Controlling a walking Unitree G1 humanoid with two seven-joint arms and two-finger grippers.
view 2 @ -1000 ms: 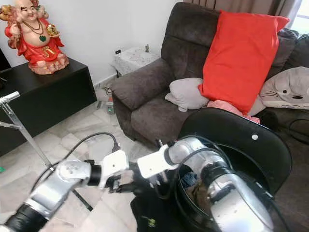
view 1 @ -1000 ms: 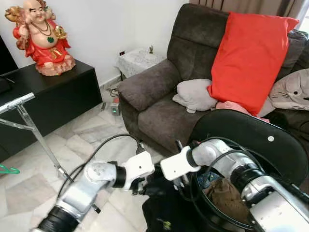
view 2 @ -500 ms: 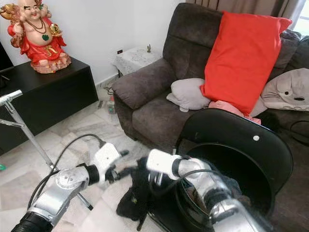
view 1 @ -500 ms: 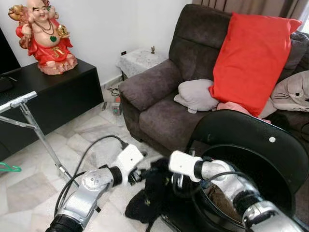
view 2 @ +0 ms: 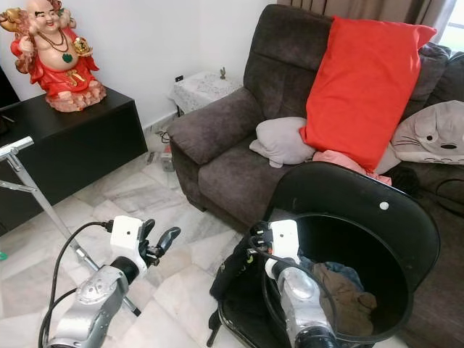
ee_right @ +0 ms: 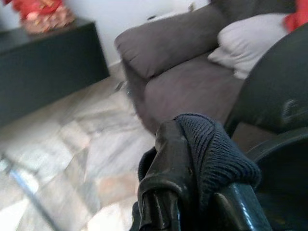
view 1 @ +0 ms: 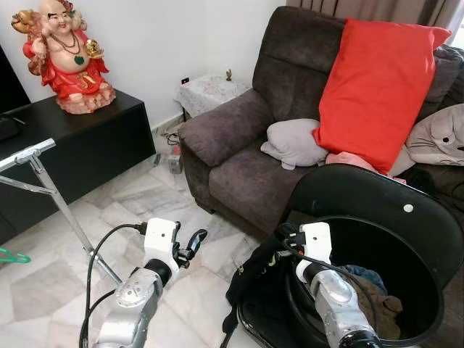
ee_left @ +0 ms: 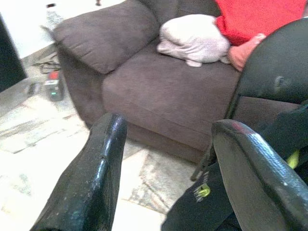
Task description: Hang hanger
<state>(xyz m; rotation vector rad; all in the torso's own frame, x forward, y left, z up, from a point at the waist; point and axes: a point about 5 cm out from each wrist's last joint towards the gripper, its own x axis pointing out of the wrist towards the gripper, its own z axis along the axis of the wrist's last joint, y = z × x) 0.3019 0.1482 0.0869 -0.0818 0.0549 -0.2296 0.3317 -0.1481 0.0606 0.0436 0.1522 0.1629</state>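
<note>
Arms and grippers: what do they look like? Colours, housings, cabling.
Both arms are silver metal with black joint rings and a white boxy housing at the wrist. The left gripper has two long glossy black fingers with rounded tips; a black cable loops from its wrist housing back along the arm. The right gripper has the same black fingers, with black cables bundled at its white housing.

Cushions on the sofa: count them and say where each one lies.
3. A red cushion leans upright against the backrest, a grey cushion lies on the seat beside it, and a grey cat-face cushion sits at the right edge. Others may be hidden behind the black basket.
</note>
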